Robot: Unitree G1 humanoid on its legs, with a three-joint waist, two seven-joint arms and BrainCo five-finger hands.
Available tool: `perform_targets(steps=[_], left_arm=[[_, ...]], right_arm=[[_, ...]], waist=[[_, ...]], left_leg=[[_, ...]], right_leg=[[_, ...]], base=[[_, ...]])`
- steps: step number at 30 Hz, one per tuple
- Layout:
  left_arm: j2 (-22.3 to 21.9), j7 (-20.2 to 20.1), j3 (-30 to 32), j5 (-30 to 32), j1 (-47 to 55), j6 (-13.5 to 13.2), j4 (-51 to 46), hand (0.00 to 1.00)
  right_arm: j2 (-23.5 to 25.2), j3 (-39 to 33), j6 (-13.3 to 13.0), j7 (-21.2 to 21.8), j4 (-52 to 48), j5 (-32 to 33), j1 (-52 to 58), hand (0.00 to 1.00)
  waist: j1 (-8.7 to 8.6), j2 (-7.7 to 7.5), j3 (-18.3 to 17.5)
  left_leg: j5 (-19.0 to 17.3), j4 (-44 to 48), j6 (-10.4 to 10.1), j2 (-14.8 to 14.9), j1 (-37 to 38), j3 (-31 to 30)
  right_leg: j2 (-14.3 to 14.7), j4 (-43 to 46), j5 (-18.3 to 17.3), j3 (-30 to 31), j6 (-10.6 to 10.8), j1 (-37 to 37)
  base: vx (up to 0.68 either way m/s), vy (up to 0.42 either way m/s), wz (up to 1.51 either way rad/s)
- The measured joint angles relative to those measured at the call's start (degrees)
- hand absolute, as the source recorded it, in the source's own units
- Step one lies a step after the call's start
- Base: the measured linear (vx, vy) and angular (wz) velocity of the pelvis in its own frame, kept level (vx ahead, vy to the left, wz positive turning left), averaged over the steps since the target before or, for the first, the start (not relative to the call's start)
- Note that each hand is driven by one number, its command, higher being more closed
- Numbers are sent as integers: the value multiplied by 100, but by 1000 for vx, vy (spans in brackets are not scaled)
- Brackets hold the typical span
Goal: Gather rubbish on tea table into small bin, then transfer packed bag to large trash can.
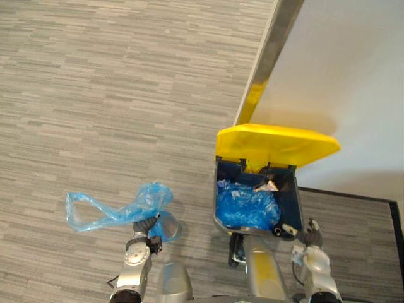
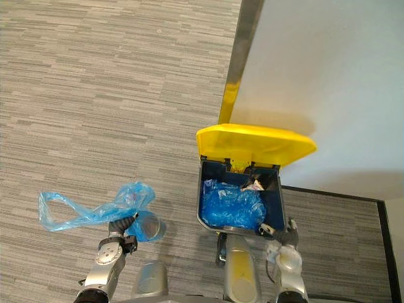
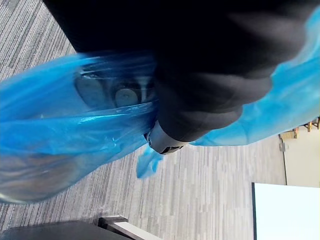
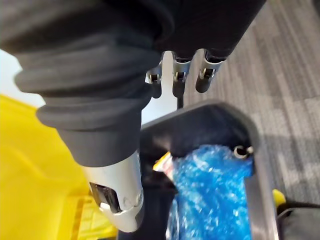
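You are on the last step: the packed blue bag (image 1: 136, 208) is off the floor in your left hand (image 2: 120, 226), well to the left of the large trash can (image 1: 218, 189). The thumb presses into the plastic in the left wrist view and the bag hangs from the hand, so I judge the hand clamped on the bag, though most of the fingers are buried in it. The can's yellow lid (image 1: 278, 144) stands open against the wall, and blue bags (image 1: 246, 205) already lie inside. Your right hand (image 1: 311, 235) sits just beside the can's near right corner, fingers (image 4: 177, 75) loose and apart, holding nothing. Next, carry the bag right until it is above the opening, mind the trailing loop on the rim, then let go.
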Motion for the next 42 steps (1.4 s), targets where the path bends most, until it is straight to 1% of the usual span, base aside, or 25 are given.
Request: perform_targets(steps=[1, 2, 5, 7, 8, 9, 12, 13, 15, 16, 19, 20, 22, 23, 25, 26, 28, 30, 32, 35, 36, 38, 40, 41, 42], left_arm=[[23, 0, 0, 2, 9, -3, 0, 100], [36, 0, -12, 9, 22, -6, 0, 100], [59, 4, -104, 9, 76, -98, -130, 100], [69, 4, -277, 6, 74, -238, -226, 100], [69, 3, -293, 6, 69, -241, -226, 100], [73, 2, -447, -3, 7, -247, -243, 100], [76, 0, -690, -18, -45, -253, -539, 100], [81, -3, -808, -49, -107, -268, -701, 100], [119, -5, -1035, -125, -237, -359, -921, 100], [167, -12, -1223, -168, -339, -384, -1085, 100], [231, -54, -1744, -325, -721, -491, -1431, 100], [231, -84, -1862, -361, -816, -504, -1501, 100], [265, -150, -2461, -369, -1211, -571, -1736, 100], [259, -170, -2594, -370, -1310, -590, -1792, 100], [196, -232, -2985, -369, -1624, -599, -1935, 100], [128, -237, -3260, -369, -1918, -623, -1975, 100], [20, -239, -3442, -367, -2266, -637, -1975, 100], [-218, -225, -3583, -366, -2802, -650, -1965, 100], [-336, -215, -3584, -366, -3087, -696, -1863, 100], [-542, -102, -3582, -363, -3643, -747, -1077, 100], [-598, -18, -3559, -295, -3897, -719, -472, 100], [-676, 39, -3493, -230, -4093, -644, 154, 100], [-738, 160, -3381, 49, -4369, -461, 1023, 100], [-742, 168, -3354, 107, -4441, -413, 1215, 100], [-742, 167, -3324, 312, -4584, -295, 1572, 0]], right_arm=[[10, 204, -6, -4, -51, -2, -146, 0], [2, 389, -21, -9, -80, -3, -389, 0], [-48, 551, -29, -37, -80, -8, -1060, 0], [-358, 861, -94, -136, -78, -39, -1791, 0], [-391, 888, -98, -140, -78, -40, -1859, 0], [-638, 972, -45, -214, 75, -43, -2326, 0], [-1167, 1198, -47, -264, 106, -51, -3093, 0], [-1355, 1242, -47, -274, 188, -51, -3450, 0], [-1620, 1435, -41, -273, 453, -50, -3931, 0], [-1700, 1504, -12, -277, 612, -49, -4152, 0], [-1842, 1645, 10, -268, 779, -48, -4411, 0], [-1857, 1648, 13, -267, 821, -47, -4458, 0], [-1932, 1793, 24, -255, 1022, -47, -4668, 0], [-1953, 1838, 32, -251, 1041, -47, -4714, 0], [-1983, 1916, 46, -247, 1049, -48, -4807, 0], [-1980, 2034, 45, -246, 1048, -49, -4878, 0], [-1977, 2091, 45, -244, 1048, -50, -4962, 0], [-1976, 2097, 44, -245, 1045, -53, -5089, 0], [-1976, 2112, 43, -245, 1037, -55, -5190, 0], [-1972, 2251, 43, -249, 1001, -64, -5355, 0], [-1925, 2282, 37, -249, 981, -109, -5432, 0], [-1898, 2283, 23, -249, 940, -170, -5494, 0], [-1895, 2331, 15, -248, 807, -268, -5595, 0], [-1892, 2350, 12, -248, 792, -276, -5622, 0], [-1894, 2403, 12, -249, 767, -275, -5667, 0]], waist=[[29, 0, 0], [57, 1, 2], [115, 35, 20], [161, 56, 35], [159, 61, 38], [154, 94, 68], [131, 179, 248], [130, 210, 321], [140, 244, 401], [135, 256, 428], [130, 260, 518], [128, 262, 536], [114, 272, 596], [107, 272, 615], [79, 294, 664], [30, 307, 705], [-25, 314, 766], [-46, 338, 812], [-60, 339, 813], [-149, 339, 853], [-210, 340, 909], [-253, 335, 916], [-334, 333, 969], [-341, 332, 994], [-344, 332, 1019]], left_leg=[[18, 3, 24, -21, -68, 11], [87, 11, 41, -90, -142, 1], [198, -2, 49, -163, -252, -7], [302, -5, 46, -199, -445, -65], [311, -5, 47, -201, -460, -73], [375, -17, 38, -210, -543, -110], [457, -16, 20, -255, -683, -198], [504, -27, -5, -274, -733, -234], [567, -27, -8, -275, -819, -259], [612, -26, -11, -277, -889, -289], [659, 25, -7, -300, -1024, -332], [660, 58, -7, -306, -1043, -336], [651, 176, 11, -341, -1110, -354], [649, 187, 15, -357, -1122, -359], [649, 218, 15, -388, -1174, -365], [646, 250, 21, -408, -1203, -365], [644, 271, 25, -438, -1218, -365], [640, 309, 33, -462, -1322, -358], [639, 351, 35, -464, -1414, -356], [638, 381, 36, -464, -1505, -343], [632, 384, 45, -461, -1524, -335], [629, 402, 50, -460, -1626, -314], [614, 503, 64, -409, -1884, -310], [602, 543, 76, -379, -1934, -301], [567, 635, 74, -338, -2068, -300]], right_leg=[[-12, -46, 75, 21, 58, -49], [-66, -107, 168, 37, 60, -88], [-85, -287, 373, 58, 88, -107], [-86, -488, 595, 29, 117, -163], [-87, -506, 612, 23, 123, -163], [-83, -651, 745, -5, 129, -162], [-88, -871, 942, -49, 143, -161], [-86, -988, 1018, -67, 113, -160], [-80, -1140, 1101, -102, 165, -160], [-79, -1224, 1176, -137, 139, -155], [-84, -1397, 1361, -184, 97, -143], [-86, -1398, 1375, -185, 103, -144], [-97, -1400, 1400, -191, 102, -144], [-109, -1404, 1409, -189, 107, -145], [-141, -1442, 1448, -195, 103, -148], [-162, -1452, 1460, -196, 104, -149], [-184, -1449, 1466, -190, 100, -153], [-192, -1442, 1485, -160, 82, -255], [-187, -1412, 1487, -142, 81, -357], [-183, -1372, 1487, -117, 80, -464], [-176, -1372, 1487, -107, 81, -491], [-166, -1370, 1493, -80, 80, -609], [-120, -1366, 1523, -75, 80, -829], [-97, -1363, 1528, -74, 76, -871], [-51, -1331, 1535, -70, 76, -994]], base=[[-98, 7, 1], [-102, 5, 5], [-128, -5, 5], [-154, -13, 8], [-146, -26, 10], [-160, -25, 8], [-132, -19, 8], [-134, -19, 7], [-90, -14, 7], [-75, -11, 9], [-41, 10, 8], [-29, 29, 6], [-20, 27, 5], [-20, 35, 6], [-16, 36, 7], [-11, 34, 6], [-5, 16, 2], [-14, 14, -4], [-1, -11, -5], [10, -22, -4], [4, -19, -5], [-1, -23, -8], [2, -36, -10], [10, -37, -15], [14, -33, -15]])
